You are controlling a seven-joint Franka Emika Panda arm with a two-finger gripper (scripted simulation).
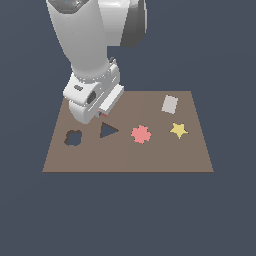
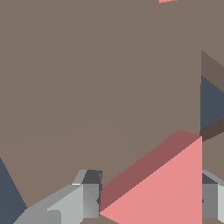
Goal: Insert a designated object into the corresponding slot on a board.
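Observation:
The brown board [image 1: 125,157] lies flat in the exterior view. My gripper [image 1: 102,114] hovers low over its back-left part, shut on the designated object [image 2: 162,183], a flat red triangular piece. In the wrist view the piece sits between the two grey fingers [image 2: 89,197], tip pointing sideways. In the exterior view only a sliver of the red piece [image 1: 104,115] shows under the hand. The slot [image 1: 107,131], a dark triangular cutout, lies just in front of the gripper. In the wrist view part of the slot [image 2: 212,103] shows beyond the piece.
A dark cloud-shaped cutout [image 1: 73,138] sits toward the exterior view's left of the slot. A pink-red gear piece [image 1: 141,134], a yellow star [image 1: 178,130] and a grey rectangle [image 1: 170,104] lie on the board toward the right. The gear's edge [image 2: 168,1] shows in the wrist view.

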